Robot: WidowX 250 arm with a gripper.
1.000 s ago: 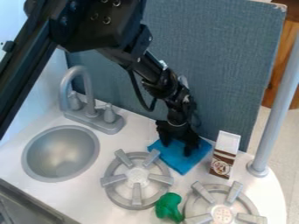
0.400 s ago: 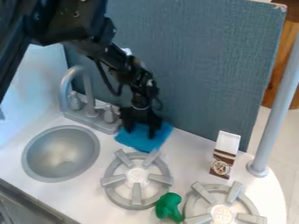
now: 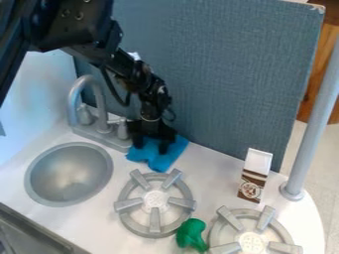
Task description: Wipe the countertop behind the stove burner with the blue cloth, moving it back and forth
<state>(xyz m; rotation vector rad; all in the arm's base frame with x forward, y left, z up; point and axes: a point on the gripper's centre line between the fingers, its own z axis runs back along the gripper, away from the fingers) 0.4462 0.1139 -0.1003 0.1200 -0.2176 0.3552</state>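
On the white worktop point(image 3: 215, 183), a green plastic toy broccoli point(image 3: 191, 234) is lying nearest, between two grey burner rings. The right ring point(image 3: 289, 229) is sitting toward the worktop's rounded right edge; the left ring point(image 3: 126, 220), with its five thick bars, is sitting nearer the middle. A round grey metallic sink bowl point(image 3: 69, 174) is occupying the left part. Farther back on the right, a small brown-and-white carton point(image 3: 255, 176) is standing upright, and a grey upright pole point(image 3: 308, 131) is rising beside it at the right edge. A bright blue cloth point(image 3: 157, 160) is lying partly rumpled near the far edge, just behind the left ring. The black two-finger gripper point(image 3: 151, 147) is pointing down onto it, its fingers standing apart and touching the cloth, beside the grey faucet point(image 3: 102, 110). A blue-grey textured panel point(image 3: 222, 74) is standing along the far edge
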